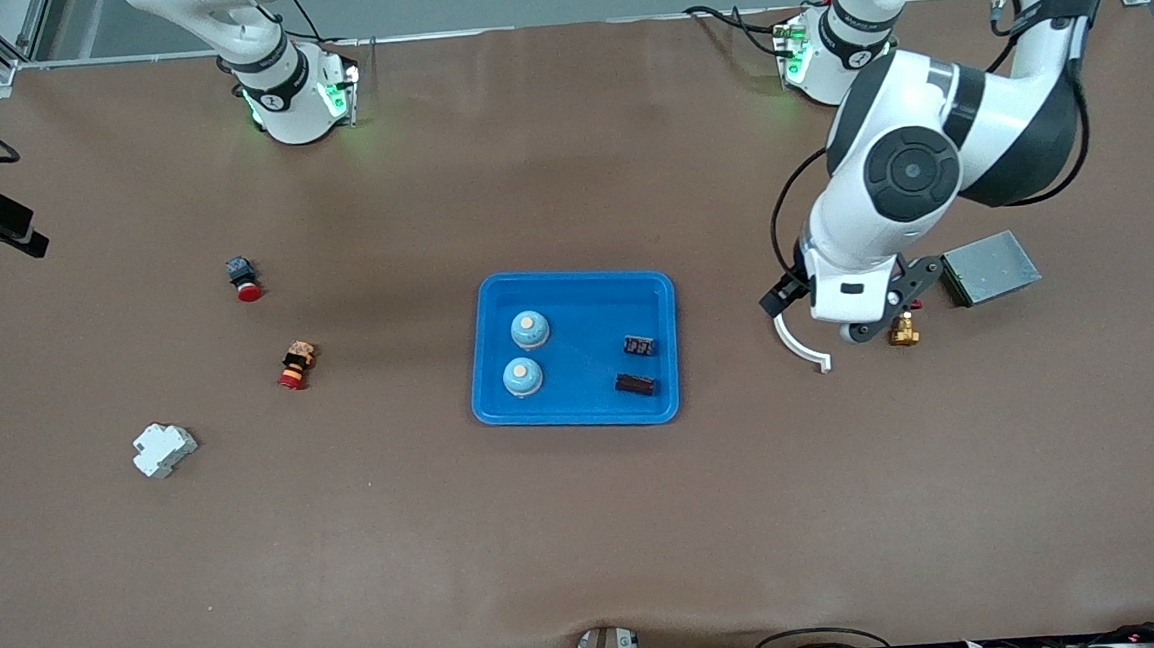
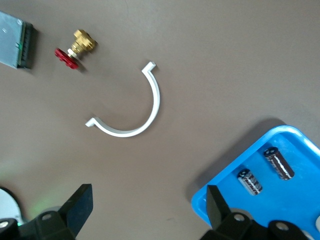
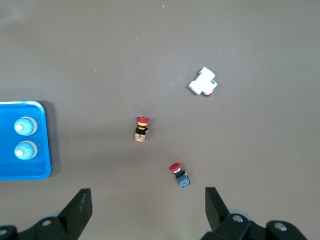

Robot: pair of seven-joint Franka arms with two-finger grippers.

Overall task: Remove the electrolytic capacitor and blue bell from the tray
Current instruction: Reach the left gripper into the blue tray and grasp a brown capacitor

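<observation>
Left gripper [image 2: 147, 205]: wide open, empty; fingertips cropped.
Right gripper [image 3: 147, 207]: open, empty; likewise cropped.
Tray [image 1: 583, 414]: two bells [image 1: 529, 329], probably two capacitors [image 1: 638, 344].

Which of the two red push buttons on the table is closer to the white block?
The push button with the orange-and-black body; it lies nearer the front camera and the white block. The other button, with a dark body, lies closer to the right arm's base.
</observation>
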